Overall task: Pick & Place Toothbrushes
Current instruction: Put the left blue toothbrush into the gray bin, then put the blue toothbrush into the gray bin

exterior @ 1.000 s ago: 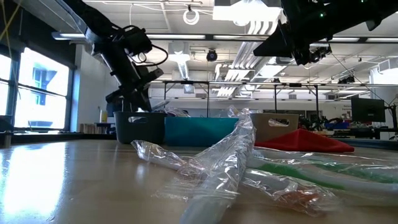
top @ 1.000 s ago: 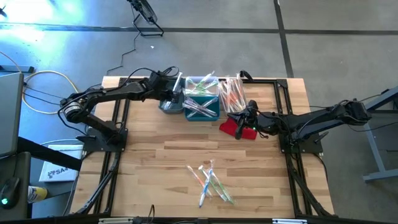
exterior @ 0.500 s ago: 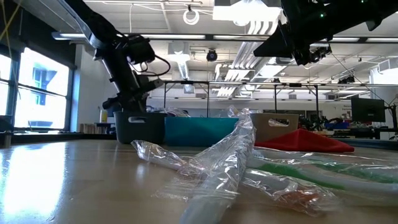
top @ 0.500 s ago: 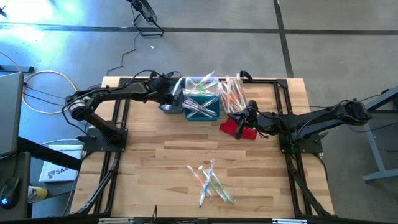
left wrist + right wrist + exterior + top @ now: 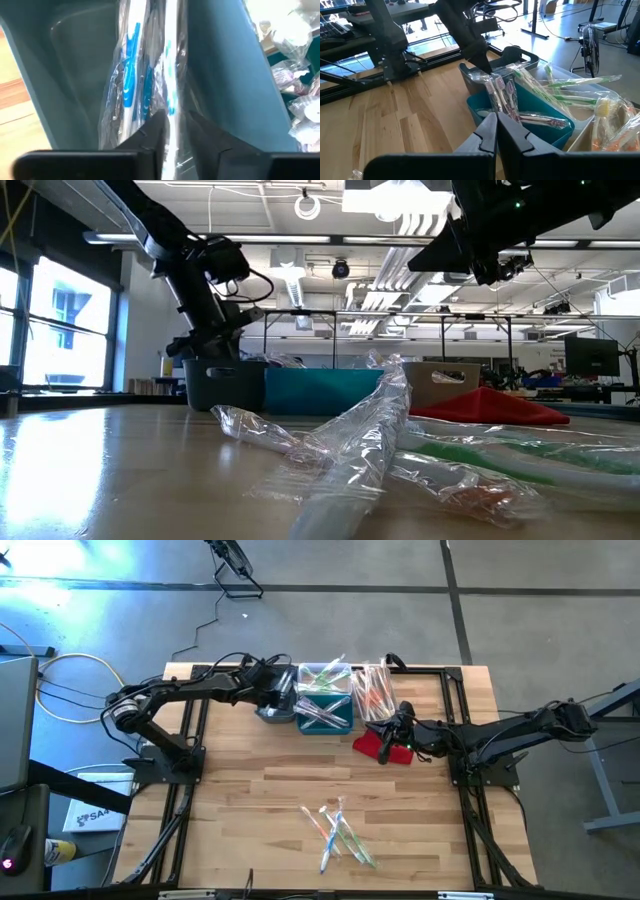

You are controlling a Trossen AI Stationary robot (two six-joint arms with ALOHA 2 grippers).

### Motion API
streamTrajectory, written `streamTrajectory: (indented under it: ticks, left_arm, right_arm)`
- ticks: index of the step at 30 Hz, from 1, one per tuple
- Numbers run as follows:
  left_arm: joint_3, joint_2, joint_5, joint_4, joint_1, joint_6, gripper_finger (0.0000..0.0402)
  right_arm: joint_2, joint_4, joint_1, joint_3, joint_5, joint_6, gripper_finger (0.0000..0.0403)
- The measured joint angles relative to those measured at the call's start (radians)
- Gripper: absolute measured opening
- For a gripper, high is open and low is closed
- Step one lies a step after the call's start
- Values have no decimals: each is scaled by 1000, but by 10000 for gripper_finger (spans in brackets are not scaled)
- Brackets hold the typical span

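My left gripper (image 5: pixel 283 690) (image 5: pixel 177 135) hangs over the grey bin (image 5: pixel 272 708), slanting down into it. Its fingers stand a little apart. A wrapped white-and-blue toothbrush (image 5: pixel 170 75) runs from between them down into the bin, beside another blue toothbrush (image 5: pixel 131 75) lying there. More wrapped toothbrushes fill the teal bin (image 5: pixel 325 705) and the pale bin (image 5: pixel 375 690). A loose pile of toothbrushes (image 5: pixel 338 835) (image 5: pixel 400 450) lies near the table's front edge. My right gripper (image 5: pixel 388 735) (image 5: pixel 496 125) hangs shut above the red cloth (image 5: pixel 375 745), holding nothing. My left gripper has its fingers (image 5: pixel 150 137) on either side of the toothbrush's near end (image 5: pixel 174 125), slanting down from the table's left, along the toothbrush. Whether they touch the wrapper I cannot tell. The toothbrush's far part lies in the grey bin.
Four bins stand close together at the table's far edge, the grey bin's wall (image 5: pixel 65 65) next to the teal bin's (image 5: pixel 225 75). Bare wood (image 5: pixel 260 780) lies between the bins and the pile. Black frame rails (image 5: pixel 190 740) run along both sides.
My left gripper has dipped toward the grey bin and tipped further down. The toothbrush's pale end, which stuck up above the bin a second ago, has sunk with it. For the last half second only my left gripper has moved, its fingers opening.
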Motion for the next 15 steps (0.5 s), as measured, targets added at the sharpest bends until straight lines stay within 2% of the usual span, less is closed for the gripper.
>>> streamTrajectory:
  ticks: [7,12,15]
  left_arm:
    - [23,0,28,7,0,4,134]
    - [71,-1,30,8,0,7,141]
    - [96,-4,31,6,0,64,142]
  right_arm:
    - [0,0,0,0,0,0,4]
    - [0,-1,0,0,0,0,3]
    - [0,-1,0,0,0,0,4]
